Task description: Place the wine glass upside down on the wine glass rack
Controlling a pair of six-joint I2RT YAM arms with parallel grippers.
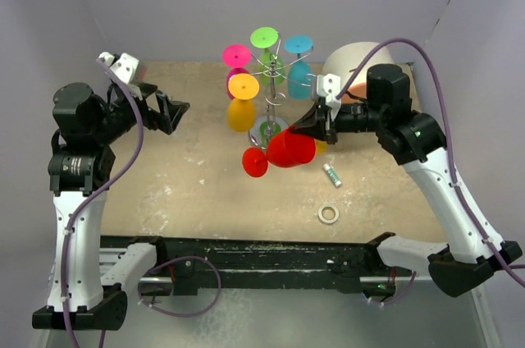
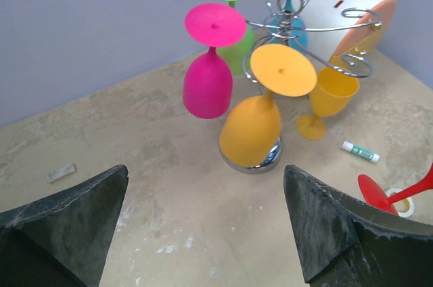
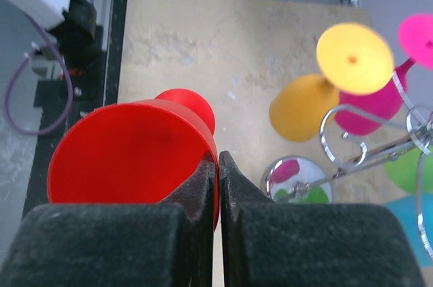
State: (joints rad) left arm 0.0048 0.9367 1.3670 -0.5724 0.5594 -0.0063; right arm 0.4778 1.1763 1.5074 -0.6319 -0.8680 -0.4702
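Note:
The red wine glass (image 1: 287, 149) lies sideways in the air, its foot (image 1: 254, 162) toward the left. My right gripper (image 1: 310, 129) is shut on its rim, one finger inside the bowl; the right wrist view shows this (image 3: 218, 162) with the red bowl (image 3: 128, 151). The chrome wine glass rack (image 1: 271, 77) stands just behind it, with pink, green, blue and orange glasses hung upside down. It also shows in the left wrist view (image 2: 292, 26), as does its mirror base in the right wrist view (image 3: 298, 179). My left gripper (image 1: 176, 110) is open and empty, far left of the rack (image 2: 206, 172).
A round white-and-orange box (image 1: 353, 65) stands behind the right gripper. A yellow glass (image 2: 331, 94) stands upright on the table by the rack base. A small white tube (image 1: 331, 174) and a tape ring (image 1: 329, 214) lie on the table in front of the red glass.

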